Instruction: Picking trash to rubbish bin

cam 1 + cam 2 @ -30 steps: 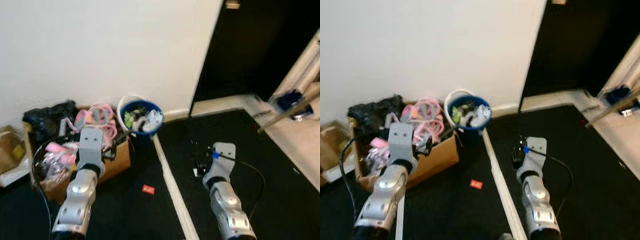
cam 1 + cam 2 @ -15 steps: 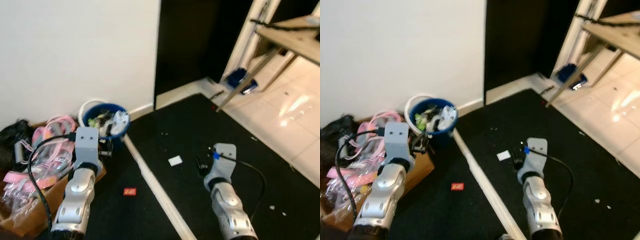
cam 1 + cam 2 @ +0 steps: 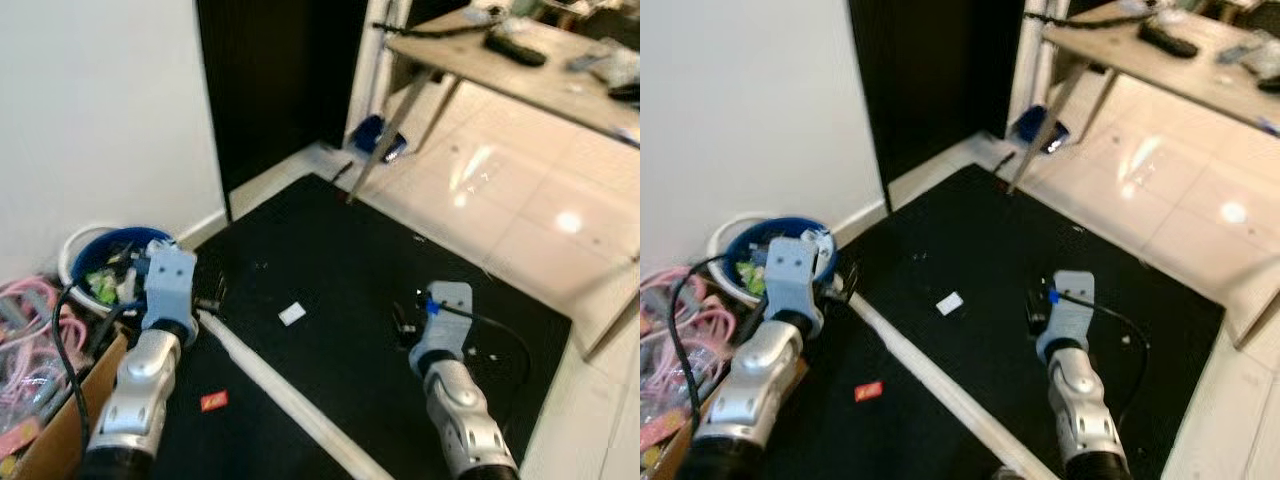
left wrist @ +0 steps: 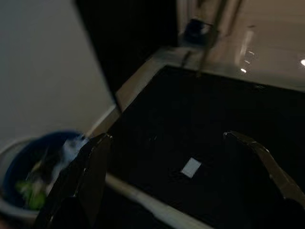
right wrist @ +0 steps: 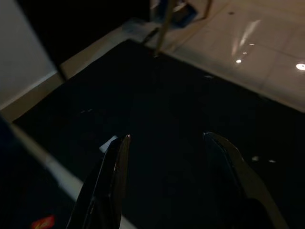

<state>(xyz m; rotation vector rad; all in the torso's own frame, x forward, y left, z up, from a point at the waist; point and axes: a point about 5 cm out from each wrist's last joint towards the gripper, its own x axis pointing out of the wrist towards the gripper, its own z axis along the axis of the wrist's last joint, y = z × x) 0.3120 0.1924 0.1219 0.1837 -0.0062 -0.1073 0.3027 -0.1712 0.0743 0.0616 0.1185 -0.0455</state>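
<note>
A blue rubbish bin (image 3: pixel 100 277) holding several pieces of trash stands against the white wall at my left. On the black mat (image 3: pixel 340 260) lies a small white paper scrap (image 3: pixel 292 313), which both wrist views catch too (image 4: pixel 191 167) (image 5: pixel 108 143). Nearer me, left of a white strip, lies a red scrap (image 3: pixel 213 401). My left gripper (image 4: pixel 167 138) is open and empty, held low just right of the bin. My right gripper (image 5: pixel 167 137) is open and empty over the mat, to the right of the white scrap.
A cardboard box (image 3: pixel 50 430) of pink items sits at far left. The white strip (image 3: pixel 270 375) runs diagonally across the mat. Glossy tiles (image 3: pixel 520 200), a wooden table (image 3: pixel 500 65) with slanted legs and a blue object (image 3: pixel 378 135) lie beyond, beside a dark doorway (image 3: pixel 270 80).
The camera has swung to the right: bin and box slid to the left edge, while tiles and table came into view. Both grippers stay open and empty.
</note>
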